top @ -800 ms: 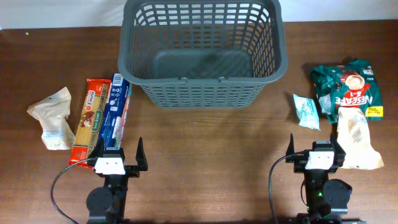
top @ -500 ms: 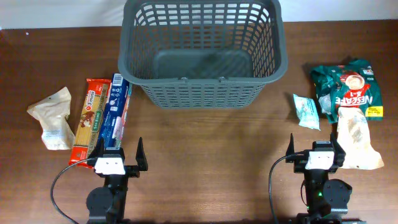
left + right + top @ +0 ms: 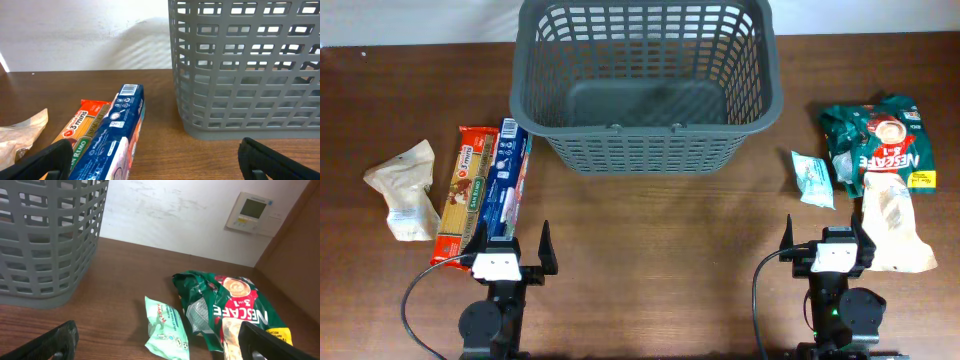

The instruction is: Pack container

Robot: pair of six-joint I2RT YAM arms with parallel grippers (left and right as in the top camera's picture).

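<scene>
The container, a large dark grey lattice basket (image 3: 645, 80), stands empty at the back middle of the table; it also shows in the left wrist view (image 3: 245, 70) and the right wrist view (image 3: 45, 235). My left gripper (image 3: 510, 250) is open and empty at the front left, beside a blue box (image 3: 505, 185) and an orange pasta packet (image 3: 465, 190). My right gripper (image 3: 823, 240) is open and empty at the front right, near a pale green wipes packet (image 3: 812, 178), a green Nescafe bag (image 3: 875, 140) and a beige pouch (image 3: 895, 222).
A crumpled beige pouch (image 3: 405, 190) lies at the far left. The brown table runs between the grippers and the basket. A white wall with a thermostat (image 3: 252, 212) is behind the table.
</scene>
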